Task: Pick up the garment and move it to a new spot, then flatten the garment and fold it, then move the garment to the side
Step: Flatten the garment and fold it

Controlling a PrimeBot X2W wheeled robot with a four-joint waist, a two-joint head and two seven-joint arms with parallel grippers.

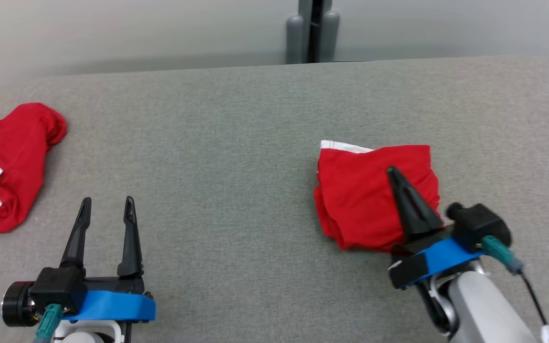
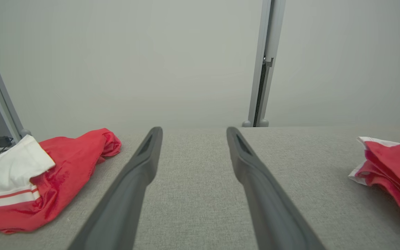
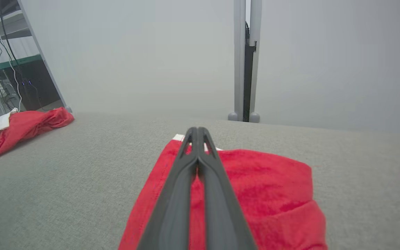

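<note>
Cloth of a grey, coarse weave is stretched over the broad table (image 1: 236, 143), and on it a folded red garment of soft knit fabric (image 1: 365, 195) is laid as a thick, roughly square bundle, with stacked layers shown at its edges and a white strip at its far corner. The right gripper (image 1: 391, 172) is held over this bundle, its two long, dark, tapered fingers pressed together with no cloth between them; contact with the fabric cannot be judged. Well to the left of the bundle, the left gripper (image 1: 107, 202) is spread wide over bare table. Further left again, a crumpled red garment with a white, red-striped panel (image 1: 12, 162) is heaped loosely.
</note>
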